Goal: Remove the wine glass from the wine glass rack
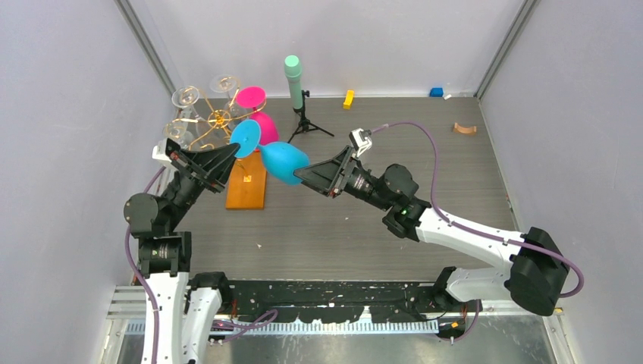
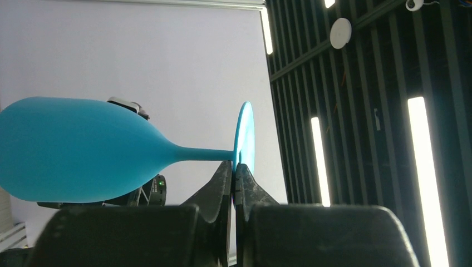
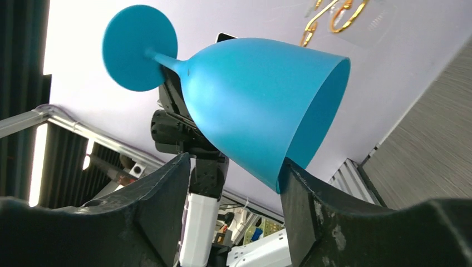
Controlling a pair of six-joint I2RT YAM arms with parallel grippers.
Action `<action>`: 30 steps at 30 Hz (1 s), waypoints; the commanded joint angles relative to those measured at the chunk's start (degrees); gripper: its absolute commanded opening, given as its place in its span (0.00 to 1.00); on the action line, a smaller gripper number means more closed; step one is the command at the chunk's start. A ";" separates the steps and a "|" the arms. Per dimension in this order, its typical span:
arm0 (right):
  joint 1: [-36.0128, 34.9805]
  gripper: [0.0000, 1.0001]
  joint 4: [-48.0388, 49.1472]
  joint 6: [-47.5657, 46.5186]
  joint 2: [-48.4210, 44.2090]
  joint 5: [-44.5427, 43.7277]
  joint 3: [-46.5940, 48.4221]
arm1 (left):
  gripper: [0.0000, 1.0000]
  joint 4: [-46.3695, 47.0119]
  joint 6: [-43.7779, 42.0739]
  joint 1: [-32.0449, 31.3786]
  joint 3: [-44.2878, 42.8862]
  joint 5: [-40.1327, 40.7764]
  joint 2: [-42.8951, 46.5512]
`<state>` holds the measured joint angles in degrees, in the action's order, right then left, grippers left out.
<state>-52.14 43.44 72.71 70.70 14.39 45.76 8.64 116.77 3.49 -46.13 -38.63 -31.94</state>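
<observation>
The gold wire wine glass rack (image 1: pixel 218 119) stands on its orange wooden base (image 1: pixel 248 189) at the back left; its scrolls also show in the right wrist view (image 3: pixel 335 15). A blue wine glass (image 1: pixel 284 161) lies sideways in the air just right of the rack. My left gripper (image 1: pixel 230 154) is shut on the rim of its round foot (image 2: pixel 245 136), with stem and bowl (image 2: pixel 72 150) pointing right. My right gripper (image 1: pixel 302 174) is open at the bowl's mouth (image 3: pixel 261 105). The bowl's rim sits between the jaws and touches the right finger (image 3: pixel 298 192).
One pink glass (image 1: pixel 258 114) and three clear glasses (image 1: pixel 186 96) hang on the rack. A black tripod with a mint-green cylinder (image 1: pixel 294 80) stands behind the blue glass. A yellow block (image 1: pixel 348 98), a blue block (image 1: pixel 436 92) and a brown piece (image 1: pixel 465 129) lie at the back right.
</observation>
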 commanded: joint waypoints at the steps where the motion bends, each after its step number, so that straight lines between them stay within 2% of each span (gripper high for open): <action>1: -0.89 0.62 18.37 2.07 -0.45 3.50 2.19 | 0.00 2.08 -0.05 -0.30 1.79 0.11 0.97; 4: -1.11 0.58 23.88 3.23 -0.34 4.12 1.02 | 0.00 1.44 -0.12 -0.30 2.54 0.85 1.51; 7: -1.16 0.42 27.76 3.79 -0.11 4.28 0.76 | 0.00 0.85 -0.14 -0.28 3.25 1.39 1.83; 10: -1.21 0.36 29.25 4.03 0.02 4.80 1.21 | 0.00 0.40 -0.05 -0.34 3.83 1.62 2.06; 12: -1.21 0.28 29.36 3.98 0.01 4.84 1.78 | 0.00 -0.04 -0.20 -0.37 4.02 1.86 2.16; 14: -1.25 0.10 27.92 3.64 -0.34 4.71 2.28 | 0.08 -0.57 -0.52 -0.30 3.86 2.13 1.99; 17: -1.21 0.01 24.06 2.45 -1.58 4.63 3.75 | 0.26 -0.85 -1.98 -0.28 3.11 2.65 1.39; 19: -1.21 0.01 17.79 -0.23 -3.63 3.96 4.87 | 0.27 -3.24 -4.91 -0.31 2.12 3.84 1.83; 20: -1.21 0.00 11.26 -2.84 -5.50 3.40 5.31 | 0.28 -5.29 -7.06 -0.31 1.38 4.87 2.39; 21: -1.21 0.00 7.55 -4.38 -6.55 1.81 6.63 | 0.32 -7.79 -9.82 -0.31 0.53 6.78 3.35; 22: -1.21 0.00 -1.86 -7.72 -8.85 0.56 8.69 | 0.41 -10.99 -12.17 -0.30 -0.77 8.44 4.10; 23: -1.21 0.00 -7.27 -9.41 -10.98 -1.93 9.94 | 0.49 -14.05 -14.65 -0.28 -1.72 9.73 4.61; 25: -1.21 0.00 -26.91 -18.09 -13.74 -5.88 14.70 | 0.69 -16.39 -18.68 -0.27 -3.15 11.28 5.21; 26: -1.17 0.00 -31.79 -20.22 -14.40 -9.32 17.94 | 0.77 -16.47 -20.23 -0.30 -3.67 11.42 5.16; 27: -1.19 0.00 -36.04 -23.86 -15.47 -11.15 19.71 | 0.83 -16.42 -21.62 -0.32 -4.15 11.02 4.94; 29: -1.13 0.00 -51.23 -29.88 -15.95 -17.21 24.60 | 0.90 -15.41 -24.36 -0.32 -5.12 9.67 3.81; 30: -1.12 0.00 -54.54 -31.21 -15.86 -20.98 28.13 | 0.93 -15.10 -25.80 -0.30 -5.77 8.77 3.17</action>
<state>-53.19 14.70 55.92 57.45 7.35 64.05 -5.58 100.49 3.38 -48.23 -29.30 -27.53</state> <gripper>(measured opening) 0.037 0.878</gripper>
